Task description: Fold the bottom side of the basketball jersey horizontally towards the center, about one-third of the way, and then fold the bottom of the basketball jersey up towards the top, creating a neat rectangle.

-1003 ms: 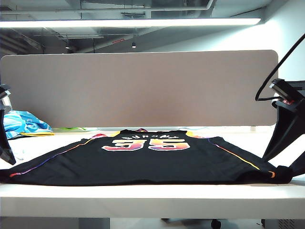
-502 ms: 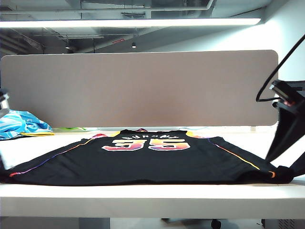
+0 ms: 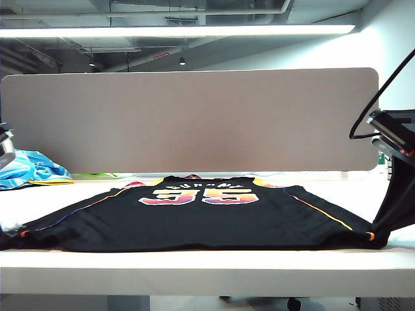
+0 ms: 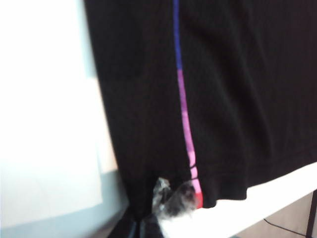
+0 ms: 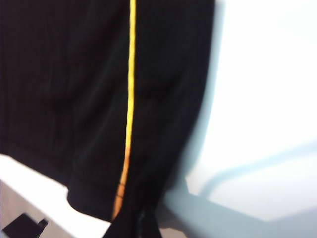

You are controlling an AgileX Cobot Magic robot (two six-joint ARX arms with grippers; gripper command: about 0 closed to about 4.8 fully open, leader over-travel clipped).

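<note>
Wrist views: left gripper (image 4: pixel 171 201), right gripper (image 5: pixel 136 218) clamp basketball jersey (image 3: pixel 207 217) (hem corners)

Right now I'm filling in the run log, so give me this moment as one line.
left gripper: shut on jersey hem corner | right gripper: shut on opposite hem corner | jersey: flat on table | fold: not started

My black basketball jersey (image 3: pixel 207 217) lies flat, number 35 up, across the lower middle of the exterior frame, hem corners slightly lifted.

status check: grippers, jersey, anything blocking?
Left gripper shut on jersey hem corner, right gripper shut on the opposite corner. Jersey flat on table, unfolded. Nothing blocking.
</note>
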